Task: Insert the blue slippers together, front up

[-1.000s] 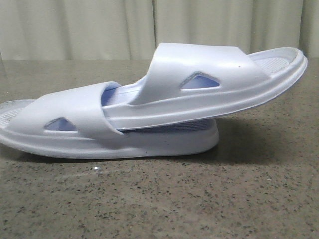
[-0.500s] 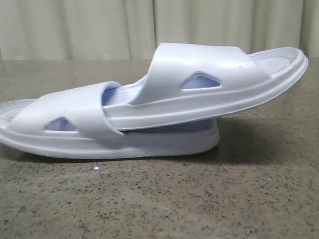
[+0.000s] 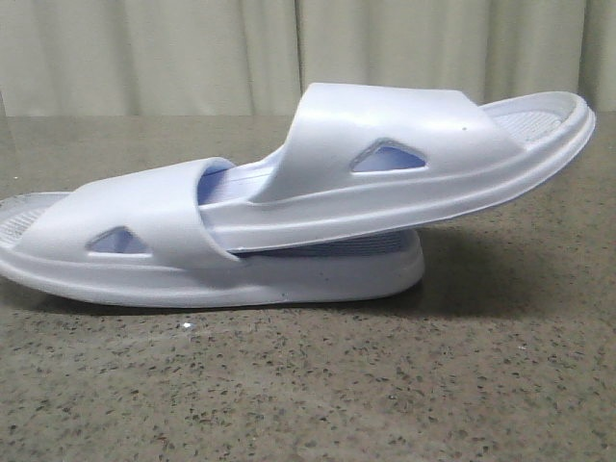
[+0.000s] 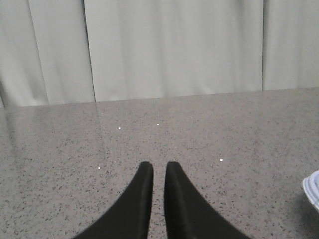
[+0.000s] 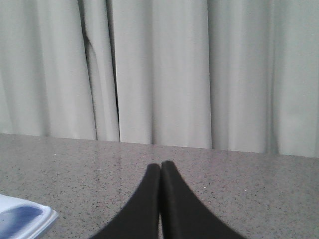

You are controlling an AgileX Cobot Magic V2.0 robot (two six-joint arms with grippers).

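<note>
In the front view the two pale blue slippers are pushed into each other on the speckled table. The lower slipper (image 3: pixel 289 279) lies flat. The upper slipper (image 3: pixel 385 144) has its heel end tucked under the lower one's strap and its other end tilted up to the right. No gripper shows in the front view. My left gripper (image 4: pixel 155 167) is empty above bare table, its fingers almost together with a narrow gap. A slipper edge (image 4: pixel 313 189) shows off to its side. My right gripper (image 5: pixel 160 166) is shut and empty, with a slipper end (image 5: pixel 22 221) apart from it.
The grey speckled table (image 3: pixel 308 385) runs back to pale curtains (image 3: pixel 192 58). Nothing else stands on the table in these views.
</note>
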